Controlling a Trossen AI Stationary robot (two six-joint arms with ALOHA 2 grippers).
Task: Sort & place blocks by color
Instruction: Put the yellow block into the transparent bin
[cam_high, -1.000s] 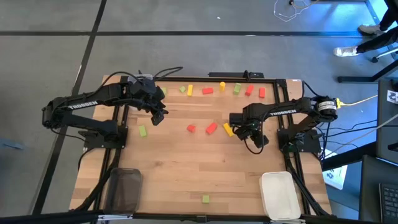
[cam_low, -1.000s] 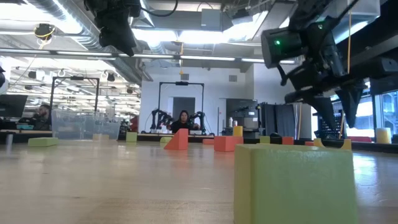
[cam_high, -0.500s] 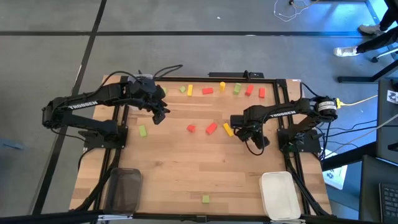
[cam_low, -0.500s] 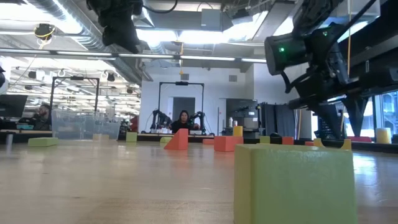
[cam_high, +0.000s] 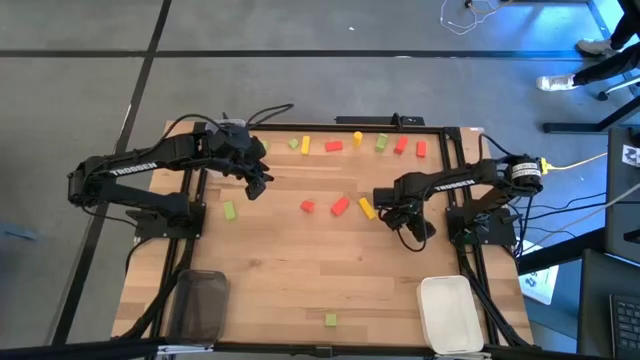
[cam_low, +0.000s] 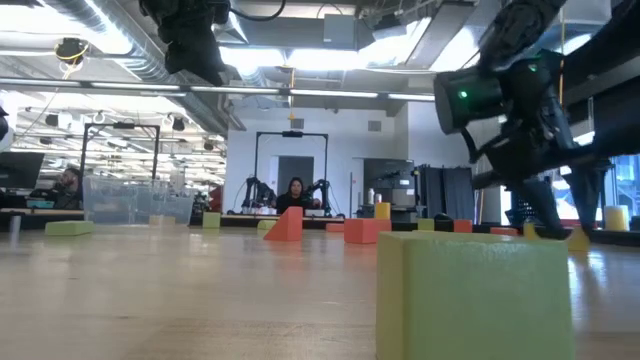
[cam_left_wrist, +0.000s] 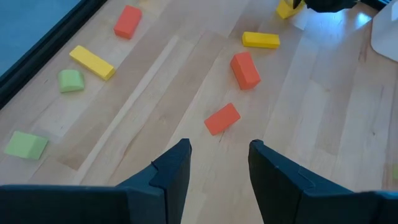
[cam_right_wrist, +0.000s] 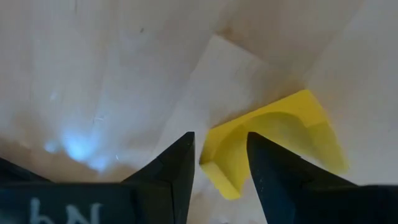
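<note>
- High view: wooden table (cam_high: 300, 270) with both arms over it. The left gripper (cam_high: 256, 185) hangs above the far left part; the right gripper (cam_high: 385, 214) sits just beside a yellow block (cam_high: 366, 208) near the middle right. Two red blocks (cam_high: 339, 206) lie next to that yellow one. A row of red, yellow and green blocks (cam_high: 333, 146) runs along the far edge. One green block (cam_high: 229, 210) lies at the left, another green block (cam_high: 330, 320) near the front edge. A dark tray (cam_high: 203, 305) stands at the front left, a white tray (cam_high: 452, 312) at the front right.
- Low view: a large green block (cam_low: 470, 292) fills the foreground. Red blocks (cam_low: 285, 225) stand farther back. A person (cam_low: 295, 195) sits in the room behind.
- Left wrist view: the left gripper (cam_left_wrist: 217, 158) has its fingers spread with nothing between them, raised above a red block (cam_left_wrist: 222, 119); a second red block (cam_left_wrist: 245, 69) and a yellow block (cam_left_wrist: 260, 40) lie beyond.
- Right wrist view: the right gripper (cam_right_wrist: 219, 149) is low over the table, fingers apart, with the edge of a yellow arch-shaped block (cam_right_wrist: 273, 140) showing in the gap between them; whether the fingers touch it cannot be told.
</note>
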